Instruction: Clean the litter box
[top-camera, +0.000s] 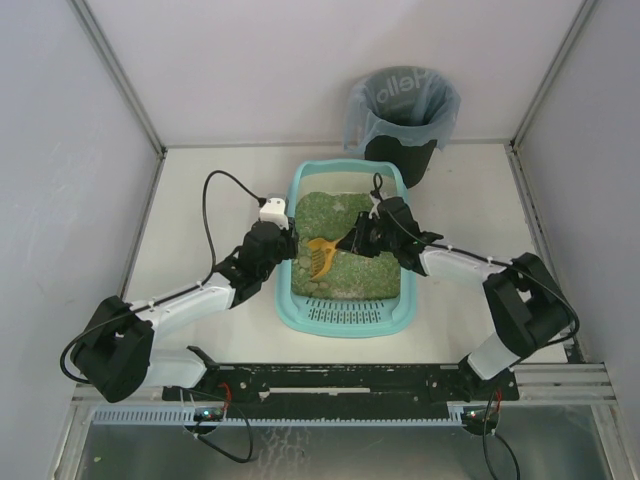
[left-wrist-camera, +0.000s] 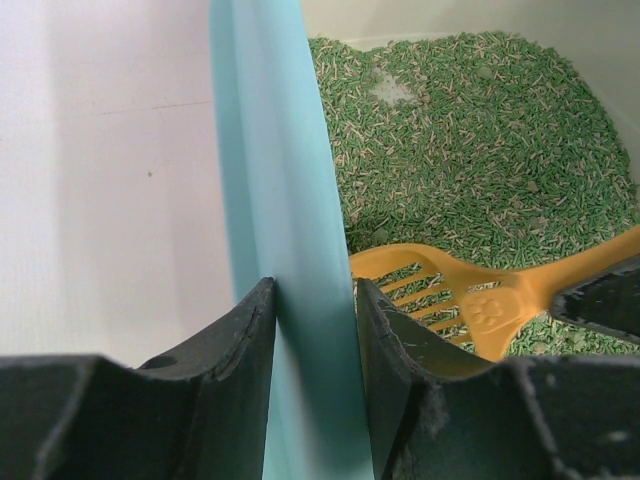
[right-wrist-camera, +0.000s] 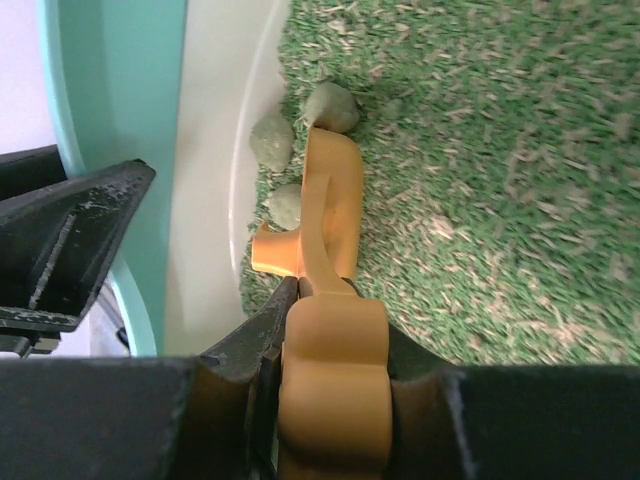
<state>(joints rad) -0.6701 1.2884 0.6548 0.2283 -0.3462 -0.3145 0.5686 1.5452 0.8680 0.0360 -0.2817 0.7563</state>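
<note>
The light-teal litter box (top-camera: 345, 318) holds green granular litter (top-camera: 368, 275), with its slotted ledge at the near end. My left gripper (top-camera: 283, 240) is shut on the box's left rim (left-wrist-camera: 265, 150), one finger on each side of the wall (left-wrist-camera: 313, 290). My right gripper (top-camera: 362, 238) is shut on the handle of an orange slotted scoop (top-camera: 322, 256), its head lying on the litter near the left wall (left-wrist-camera: 470, 295). In the right wrist view the gripper (right-wrist-camera: 335, 290) clamps the handle, and three grey-green clumps (right-wrist-camera: 272, 140) lie by the scoop's tip (right-wrist-camera: 335, 200).
A round black bin with a grey-blue bag liner (top-camera: 402, 110) stands just behind the box's far right corner. Grey walls enclose the table on the left, right and back. One of the left gripper's fingers (right-wrist-camera: 60, 240) shows inside the rim in the right wrist view.
</note>
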